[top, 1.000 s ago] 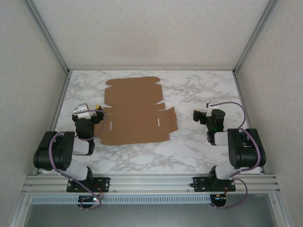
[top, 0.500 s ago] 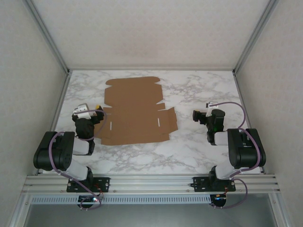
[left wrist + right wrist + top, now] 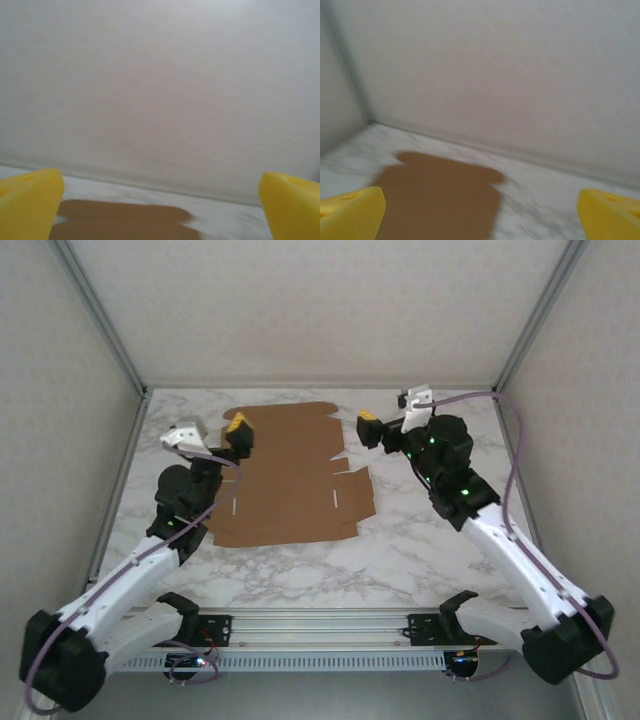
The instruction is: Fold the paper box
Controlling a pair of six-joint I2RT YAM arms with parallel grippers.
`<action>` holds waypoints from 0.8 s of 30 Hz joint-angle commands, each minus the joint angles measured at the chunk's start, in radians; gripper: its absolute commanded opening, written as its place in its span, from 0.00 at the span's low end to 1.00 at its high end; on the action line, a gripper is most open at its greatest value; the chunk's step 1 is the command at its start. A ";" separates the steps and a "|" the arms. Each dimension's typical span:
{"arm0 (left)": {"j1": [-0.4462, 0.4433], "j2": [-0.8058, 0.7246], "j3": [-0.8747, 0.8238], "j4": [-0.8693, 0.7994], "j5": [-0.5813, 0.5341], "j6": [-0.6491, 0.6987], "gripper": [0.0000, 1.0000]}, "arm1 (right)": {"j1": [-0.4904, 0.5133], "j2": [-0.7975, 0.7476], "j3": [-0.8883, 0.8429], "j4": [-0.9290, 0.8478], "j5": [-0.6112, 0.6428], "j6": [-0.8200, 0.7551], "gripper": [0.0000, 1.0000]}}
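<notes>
Both arms are stretched forward from their bases and angle in toward each other. The left arm (image 3: 120, 585) climbs from its base at the near left, its white link low and its dark wrist raised. The left end effector (image 3: 230, 432) points toward the far right with its jaws spread wide. In the left wrist view, its yellow fingers (image 3: 30, 207) sit at opposite bottom corners. The right arm (image 3: 520, 560) reaches diagonally to the far left, green lights glowing along its dark forearm. The right end effector (image 3: 367, 427) aims leftward, jaws just as wide. In the right wrist view, its yellow fingertips (image 3: 350, 212) sit low at either edge. A purple cable (image 3: 512, 455) loops along the right arm.
</notes>
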 commanded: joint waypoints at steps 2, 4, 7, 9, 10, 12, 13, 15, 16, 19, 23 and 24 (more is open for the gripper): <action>-0.086 -0.049 0.244 -0.692 -0.104 -0.250 0.99 | 0.003 -0.046 0.205 -0.526 0.193 0.380 0.99; -0.083 -0.043 0.316 -0.903 -0.201 -0.367 1.00 | -0.053 -0.057 0.171 -0.488 0.013 0.357 0.99; -0.050 -0.092 0.228 -0.912 -0.130 -0.474 1.00 | -0.070 0.038 0.177 -0.548 -0.029 0.373 0.99; -0.050 -0.146 0.147 -0.851 -0.033 -0.506 1.00 | -0.060 0.117 0.153 -0.536 0.015 0.387 0.99; -0.050 -0.161 0.119 -0.828 0.012 -0.519 0.99 | -0.060 0.160 0.139 -0.530 0.045 0.436 0.99; -0.050 -0.155 0.106 -0.856 0.032 -0.541 1.00 | -0.063 0.256 0.146 -0.507 0.006 0.375 0.99; -0.051 -0.152 0.094 -0.869 0.031 -0.551 1.00 | -0.071 0.309 0.156 -0.490 -0.039 0.327 0.99; -0.052 -0.152 0.062 -0.875 0.044 -0.554 1.00 | -0.114 0.422 0.185 -0.463 -0.147 0.349 0.99; -0.053 -0.158 0.036 -0.857 0.074 -0.540 1.00 | -0.136 0.490 0.211 -0.444 -0.212 0.368 0.99; -0.056 -0.167 -0.015 -0.812 0.125 -0.496 1.00 | -0.156 0.689 0.313 -0.445 -0.234 0.379 0.99; -0.058 -0.175 -0.022 -0.831 0.104 -0.514 1.00 | -0.191 0.881 0.426 -0.478 -0.378 0.334 0.94; -0.058 -0.181 -0.029 -0.826 0.119 -0.508 1.00 | -0.203 0.917 0.459 -0.499 -0.402 0.316 0.91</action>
